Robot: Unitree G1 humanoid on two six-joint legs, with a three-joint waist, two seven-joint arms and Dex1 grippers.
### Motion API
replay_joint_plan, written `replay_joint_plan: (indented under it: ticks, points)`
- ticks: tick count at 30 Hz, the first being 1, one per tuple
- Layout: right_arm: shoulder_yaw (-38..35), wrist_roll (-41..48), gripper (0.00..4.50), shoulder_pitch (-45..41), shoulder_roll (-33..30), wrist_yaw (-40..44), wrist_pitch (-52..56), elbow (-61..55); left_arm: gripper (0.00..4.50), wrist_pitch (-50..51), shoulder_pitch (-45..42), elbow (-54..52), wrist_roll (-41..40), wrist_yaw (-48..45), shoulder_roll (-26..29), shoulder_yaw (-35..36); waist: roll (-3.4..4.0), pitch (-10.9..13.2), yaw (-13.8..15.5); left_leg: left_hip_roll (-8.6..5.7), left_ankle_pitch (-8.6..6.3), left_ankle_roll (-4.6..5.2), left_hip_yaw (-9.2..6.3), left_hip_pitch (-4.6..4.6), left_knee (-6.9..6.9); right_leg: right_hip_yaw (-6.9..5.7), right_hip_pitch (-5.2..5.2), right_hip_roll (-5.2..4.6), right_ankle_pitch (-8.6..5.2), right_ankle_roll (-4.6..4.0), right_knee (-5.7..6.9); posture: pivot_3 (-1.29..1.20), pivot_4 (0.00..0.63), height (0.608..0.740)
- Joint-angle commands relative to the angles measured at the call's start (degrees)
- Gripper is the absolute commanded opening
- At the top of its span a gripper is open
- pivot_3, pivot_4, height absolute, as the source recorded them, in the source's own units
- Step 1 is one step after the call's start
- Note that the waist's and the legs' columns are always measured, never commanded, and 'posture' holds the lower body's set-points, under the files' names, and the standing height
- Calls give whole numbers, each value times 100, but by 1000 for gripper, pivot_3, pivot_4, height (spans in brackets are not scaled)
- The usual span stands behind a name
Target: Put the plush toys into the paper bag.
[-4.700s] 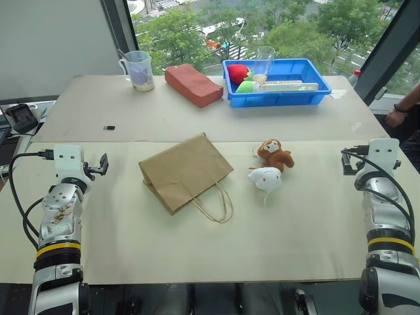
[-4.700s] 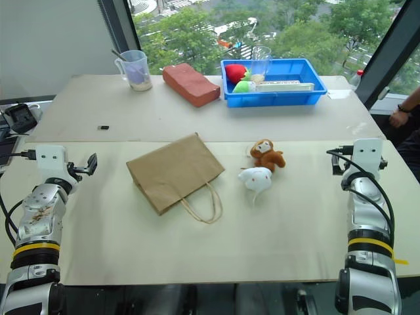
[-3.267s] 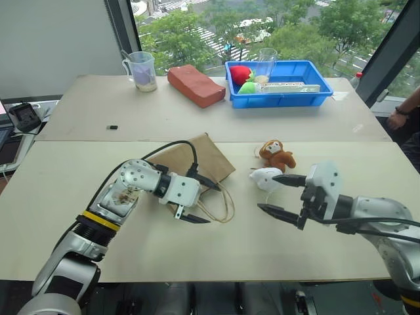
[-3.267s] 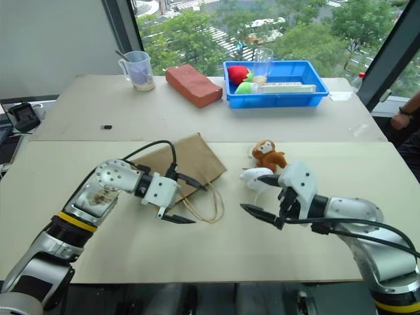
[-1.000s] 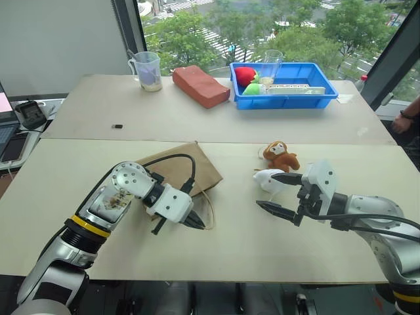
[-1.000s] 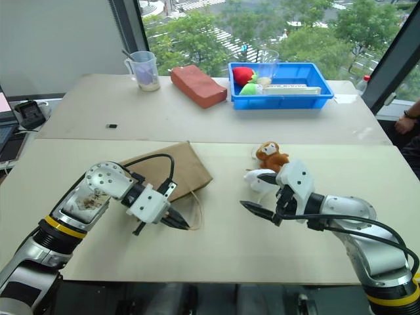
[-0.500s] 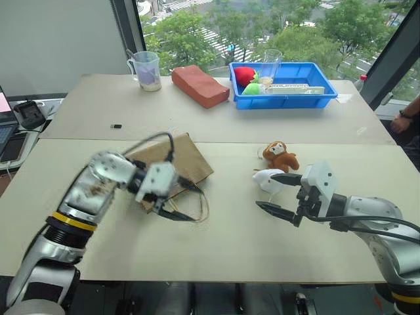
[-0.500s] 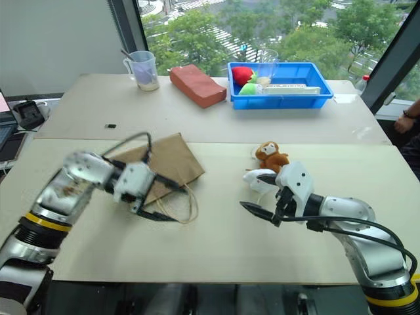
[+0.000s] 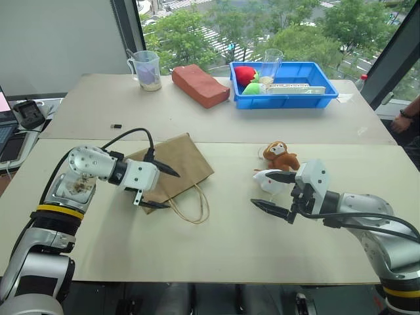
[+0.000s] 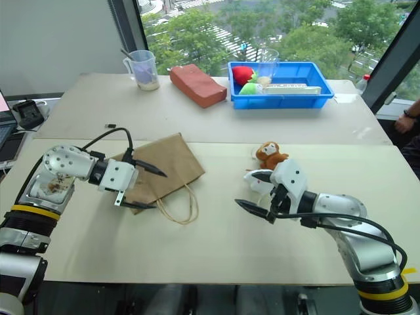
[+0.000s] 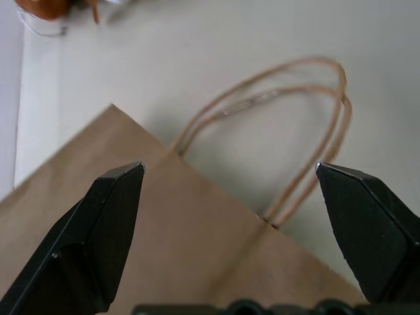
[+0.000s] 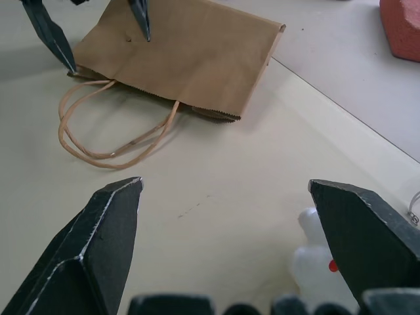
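The brown paper bag [image 9: 176, 165] lies flat on the near table, its cord handles [image 9: 191, 208] looped toward me. My left gripper [image 9: 161, 188] is open and straddles the bag's mouth edge at its left corner, gripping nothing. The brown monkey [image 9: 280, 156] sits to the right of the bag, with the white plush toy [image 9: 268, 181] just in front of it. My right gripper [image 9: 260, 188] is open, its upper finger over the white toy [image 12: 321, 262] and pointing toward the bag [image 12: 187, 56]. In the left wrist view the handles [image 11: 292, 141] lie between the spread fingers.
On the far table stand a blue bin [image 9: 295, 96] with red and green soft items, a reddish brick block [image 9: 199, 85], a measuring cup [image 9: 147, 69] and a clear glass [image 9: 272, 62]. A person's hand [image 9: 408, 122] rests at the right edge.
My left gripper, shut by the bag's handles a second ago, has opened and moved left and back to the bag's mouth edge. The bag shifted slightly left. The right arm reached in to the white toy earlier and is now still.
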Motion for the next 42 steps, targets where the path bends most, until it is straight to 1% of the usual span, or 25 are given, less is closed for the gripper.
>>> replay_joint_plan:
  ticks: [1,5,9,12,17,26,33,40,42]
  points:
    - [-154,63,4500,54,3,-53,-44,-252,4459,-352,88,-29,69,53,41,-1,0,0,-1,0,0,0,0,0,0,1,0,-1,0,0,0,0,150,740]
    - [-170,67,4500,80,7,-99,-25,-277,4459,-467,189,-2,202,317,-112,-11,0,0,-3,2,0,0,1,3,0,1,1,0,0,0,2,0,150,740]
    - [-199,103,4500,65,-14,-128,17,-307,4459,-415,115,120,296,631,-278,28,0,0,-7,1,0,0,0,6,1,1,4,1,0,0,4,0,150,740]
    - [-227,118,4500,60,-49,-118,34,-322,4459,-69,121,42,85,644,-368,109,0,0,-15,1,0,0,0,5,1,1,2,2,0,0,5,0,150,740]
    - [-216,116,4500,5,-72,-92,51,-301,4459,493,195,-126,-350,475,-351,231,0,0,-15,2,0,0,-1,5,0,0,1,2,0,0,6,0,150,740]
    - [-165,107,4500,-78,-69,-55,65,-251,4459,1200,169,-408,-771,351,-354,407,0,0,-16,3,0,0,-1,6,1,0,2,2,0,1,7,0,150,740]
    - [-171,94,4500,-50,-53,-55,63,-264,4459,1208,256,-482,-660,506,-439,365,0,0,-14,2,0,0,-1,6,1,0,2,2,0,0,6,0,150,740]
    - [-206,88,4500,-26,-88,-34,58,-249,4459,1069,531,-873,-681,162,-350,233,0,0,-16,4,0,0,-1,6,0,1,1,2,0,0,7,0,150,740]
    - [-201,84,4500,-32,-92,-30,59,-245,4459,1014,552,-963,-593,204,-404,193,0,0,-11,3,0,0,0,5,0,1,1,1,0,0,5,0,150,740]
